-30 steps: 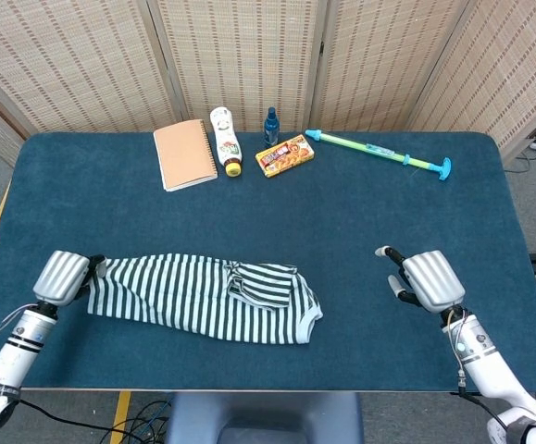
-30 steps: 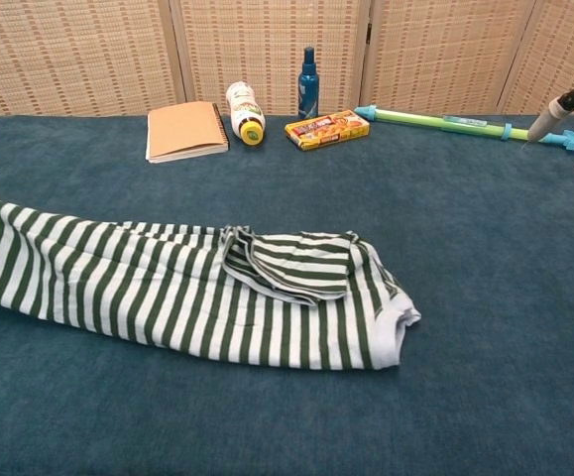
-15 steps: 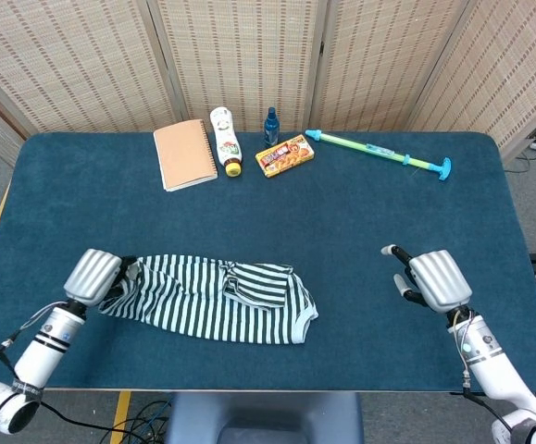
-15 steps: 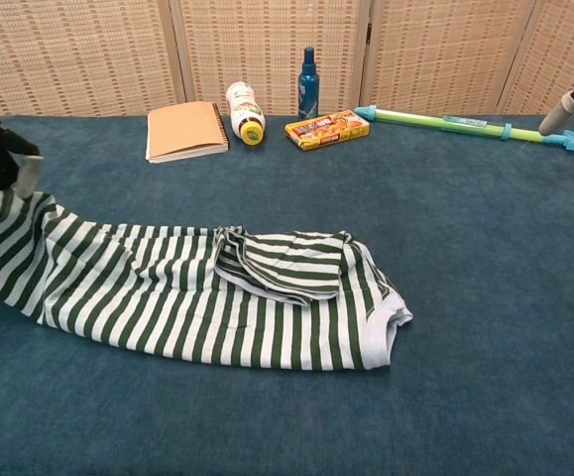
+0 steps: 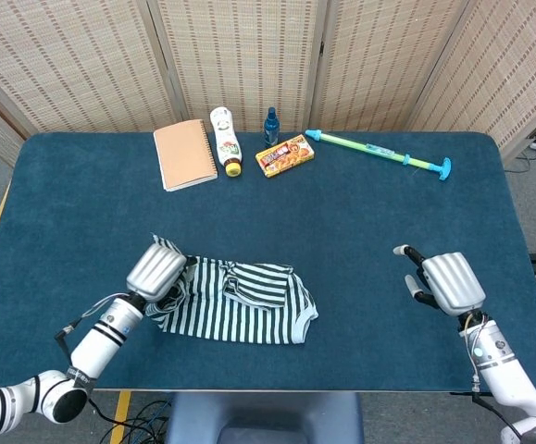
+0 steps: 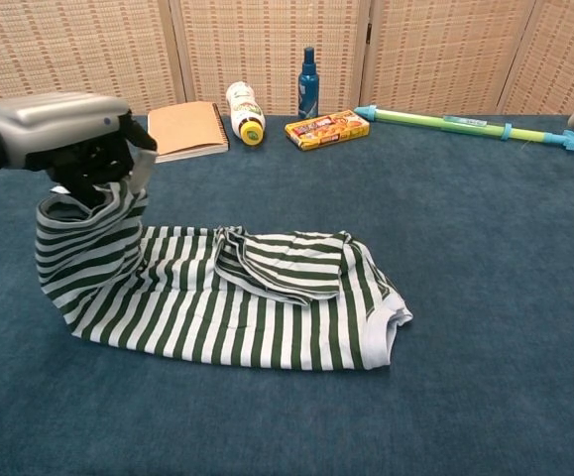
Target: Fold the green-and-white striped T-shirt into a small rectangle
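Head view: striped T-shirt point(image 5: 240, 303) lies on the blue tabletop point(image 5: 360, 213) toward the front edge, left of centre; its left end is lifted off the cloth surface
Left hand: left hand point(image 5: 156, 270) has its fingers curled onto the raised end of the shirt and holds it above the rest of the garment; in the chest view the lifted fabric hangs from the hand as a loose striped column
Right hand: right hand point(image 5: 448, 281) sits well apart from the shirt, near the front right of the tabletop; it holds nothing; fingers look partly extended, though how far they are spread I cannot tell
Shirt shape: a long band, with a smaller flap, probably a sleeve, folded on top near the middle; neck or hem end lies flat at the right
Progress: by my judgement the lengthwise folds are done; the crosswise fold is under way and not yet laid down; likely one more fold and some smoothing remain
Risk: the hanging end may bunch rather than land flat
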